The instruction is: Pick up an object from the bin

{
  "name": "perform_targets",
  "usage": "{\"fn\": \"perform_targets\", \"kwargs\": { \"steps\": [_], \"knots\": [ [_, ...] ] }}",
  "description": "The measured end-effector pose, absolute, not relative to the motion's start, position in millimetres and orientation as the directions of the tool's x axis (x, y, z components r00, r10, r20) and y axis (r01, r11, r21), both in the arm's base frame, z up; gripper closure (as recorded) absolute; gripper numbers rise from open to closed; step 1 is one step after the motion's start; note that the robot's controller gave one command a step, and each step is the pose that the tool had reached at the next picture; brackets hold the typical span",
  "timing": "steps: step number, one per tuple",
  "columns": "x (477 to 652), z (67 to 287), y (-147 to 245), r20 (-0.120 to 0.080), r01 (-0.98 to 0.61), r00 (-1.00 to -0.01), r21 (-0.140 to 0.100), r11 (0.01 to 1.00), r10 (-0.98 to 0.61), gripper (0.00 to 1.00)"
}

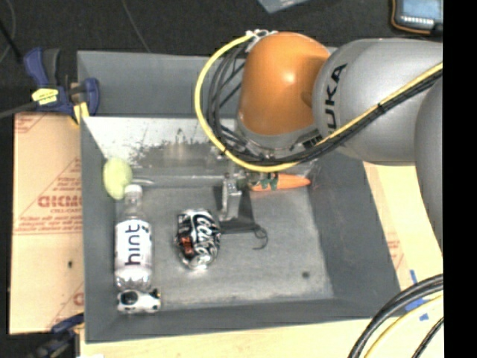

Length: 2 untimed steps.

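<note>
My gripper (231,196) hangs below the arm's wrist over the middle of the bin, towards the back wall. A crushed black-and-white can (197,239) lies just in front of it and slightly to the left. A thin dark hooked piece (252,228) lies on the floor right beside the gripper, on its front right. An orange stick-like thing (287,183) lies to the gripper's right, partly hidden under the arm.
Along the left wall lies a clear water bottle (133,248) with a "hint" label. A pale yellow-green ball (117,177) sits at its cap end, and a small black-and-white thing (139,300) at the front left corner. The arm covers the back right.
</note>
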<state>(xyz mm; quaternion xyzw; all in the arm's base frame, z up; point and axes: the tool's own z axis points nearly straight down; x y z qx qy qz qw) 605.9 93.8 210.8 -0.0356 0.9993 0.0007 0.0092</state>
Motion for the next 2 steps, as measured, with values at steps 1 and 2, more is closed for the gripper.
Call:
{"fn": "perform_targets", "kwargs": {
  "steps": [1, 2],
  "knots": [
    [601.0, 166, 82, -0.006, -0.294, -0.956, 0.001, 0.956, -0.294, 0.00],
    [597.5, 139, 66, -0.012, -0.053, -0.999, 0.004, 0.999, -0.053, 0.00]
  ]
}}
